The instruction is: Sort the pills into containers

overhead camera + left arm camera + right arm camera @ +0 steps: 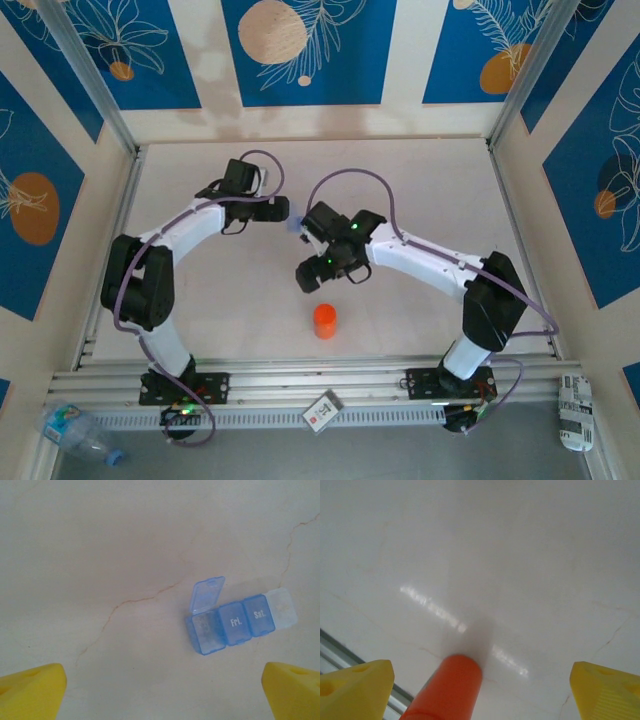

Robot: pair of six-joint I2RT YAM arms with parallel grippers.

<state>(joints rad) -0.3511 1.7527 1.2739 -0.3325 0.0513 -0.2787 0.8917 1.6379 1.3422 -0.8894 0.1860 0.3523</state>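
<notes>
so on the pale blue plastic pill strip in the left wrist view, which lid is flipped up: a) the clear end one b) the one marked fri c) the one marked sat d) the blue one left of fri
d: on the pale blue translucent plastic pill strip, the raised lid stands over the blue compartment left of Fri.

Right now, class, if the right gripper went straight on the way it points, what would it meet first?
Most likely the orange bottle, which stands upright between the open fingers of the right gripper, low in the wrist view. Depth is unclear; if the gripper passes above it, the table comes next.
</notes>
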